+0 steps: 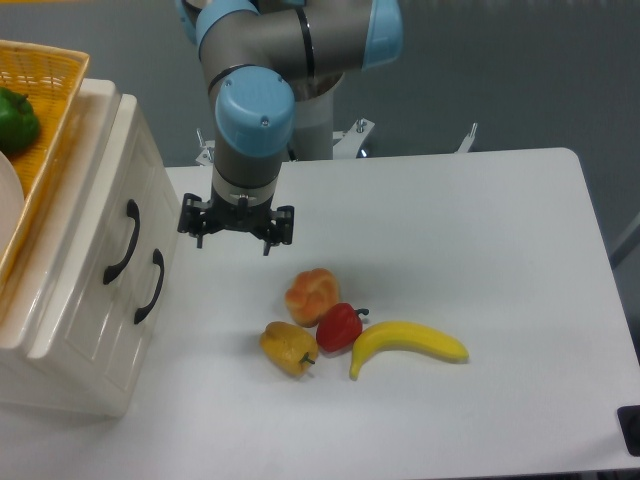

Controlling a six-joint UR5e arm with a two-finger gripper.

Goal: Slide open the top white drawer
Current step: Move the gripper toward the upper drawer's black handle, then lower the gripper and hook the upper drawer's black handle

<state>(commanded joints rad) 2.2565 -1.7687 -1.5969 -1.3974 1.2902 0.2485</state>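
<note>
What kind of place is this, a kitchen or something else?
Probably a robot lab, not a kitchen: an arm with a gripper over a bare white table, likely toy fruit like the banana, and a small cabinet.
</note>
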